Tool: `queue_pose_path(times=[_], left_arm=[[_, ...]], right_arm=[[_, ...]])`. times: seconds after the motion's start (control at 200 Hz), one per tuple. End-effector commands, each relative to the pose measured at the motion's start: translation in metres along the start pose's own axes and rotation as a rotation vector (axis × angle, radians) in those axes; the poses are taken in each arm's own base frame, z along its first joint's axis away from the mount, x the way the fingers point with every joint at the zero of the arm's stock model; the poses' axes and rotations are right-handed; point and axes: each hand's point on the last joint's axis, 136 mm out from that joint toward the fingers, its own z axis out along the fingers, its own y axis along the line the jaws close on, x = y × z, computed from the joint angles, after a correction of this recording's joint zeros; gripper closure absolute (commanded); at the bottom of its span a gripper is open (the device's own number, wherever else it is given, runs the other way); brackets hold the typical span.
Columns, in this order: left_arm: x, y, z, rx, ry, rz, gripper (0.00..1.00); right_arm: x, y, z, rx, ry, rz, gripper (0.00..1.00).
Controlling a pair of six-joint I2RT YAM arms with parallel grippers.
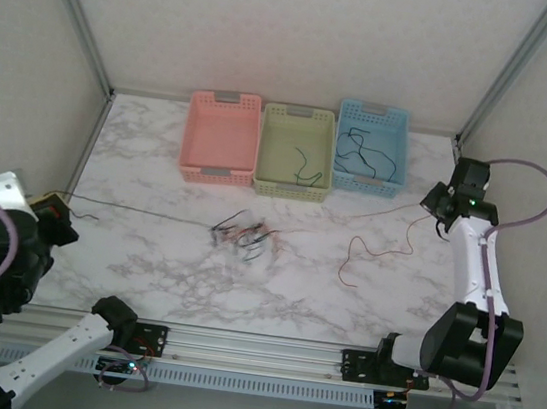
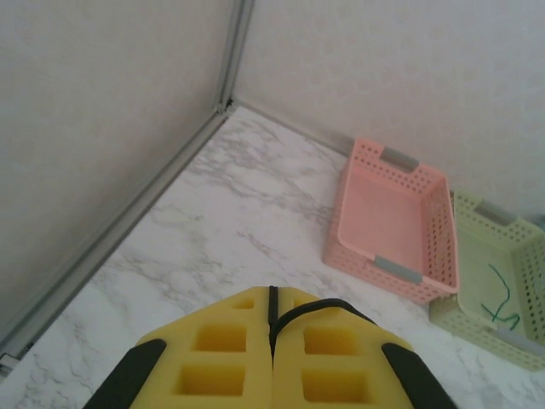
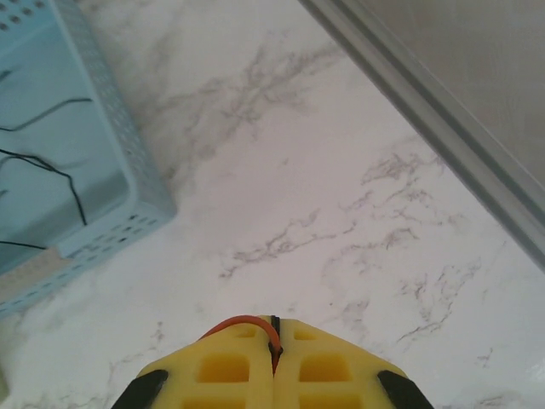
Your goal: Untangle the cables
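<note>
The left end effector (image 1: pixel 54 208) sits at the left edge of the white marble-patterned desk (image 1: pixel 145 263). Its yellow fingers (image 2: pixel 217 354) are pressed together on a thin dark cable (image 1: pixel 141 211). In the left wrist view this cable arches out of the seam between the fingers. Seen from above, it runs in a nearly straight line across the desk to a small tangled clump of red and dark cables (image 1: pixel 245 233), which lies near the desk's middle, in front of the green basket.

The right end effector (image 1: pixel 441 212) is at the far right, near the wall. Its jaws are closed on a thin red cable (image 1: pixel 352 218) that stretches from the clump to its fingertips. A loose red strand (image 1: pixel 373 254) curls on the desk between the clump and the right arm; I cannot tell whether it belongs to the same cable.

Three perforated plastic baskets stand side by side along the far wall. These are a pink basket (image 1: pixel 194 134), a pale green basket (image 1: pixel 266 148) with a thin green cable (image 2: pixel 501 294) inside, and a light blue basket (image 1: pixel 402 146) holding several black cables (image 1: pixel 361 156).
</note>
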Motion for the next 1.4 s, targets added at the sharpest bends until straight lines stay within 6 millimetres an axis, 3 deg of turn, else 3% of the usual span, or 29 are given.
queue_pose_path(times=[0.0,0.19,0.33,0.451,0.516,0.706,0.771,0.851,1.156,1.267,1.392], left_arm=[[-0.011,0.023,-0.013,-0.073,-0.033,0.059,1.00],[-0.007,0.009,-0.007,-0.029,-0.002,0.075,1.00],[0.016,-0.020,0.011,0.053,0.078,0.097,1.00],[0.044,-0.048,0.029,0.132,0.166,0.091,1.00],[0.054,-0.058,0.036,0.164,0.190,0.085,1.00],[0.067,-0.080,0.045,0.224,0.244,0.108,1.00],[0.071,-0.085,0.047,0.240,0.259,0.111,1.00],[0.074,-0.083,0.050,0.221,0.263,0.100,1.00],[0.113,-0.082,0.065,0.218,0.331,0.077,1.00],[0.128,-0.083,0.072,0.216,0.359,0.084,1.00],[0.141,-0.086,0.076,0.227,0.387,0.089,1.00]], right_arm=[[0.001,-0.003,0.015,0.010,-0.002,0.025,1.00],[0.008,0.003,0.023,-0.025,0.024,0.031,1.00],[0.003,0.048,-0.003,-0.286,0.005,0.055,1.00],[-0.004,0.090,-0.048,-0.459,-0.037,-0.004,1.00],[-0.010,0.118,-0.085,-0.577,-0.069,-0.055,1.00],[-0.029,0.187,-0.200,-0.918,-0.205,-0.160,1.00],[-0.038,0.209,-0.232,-1.022,-0.238,-0.171,1.00],[-0.051,0.233,-0.258,-1.094,-0.264,-0.170,1.00],[-0.084,0.333,-0.316,-1.320,-0.258,-0.191,1.00],[-0.091,0.369,-0.324,-1.370,-0.252,-0.206,1.00],[-0.098,0.410,-0.319,-1.414,-0.256,-0.201,1.00]])
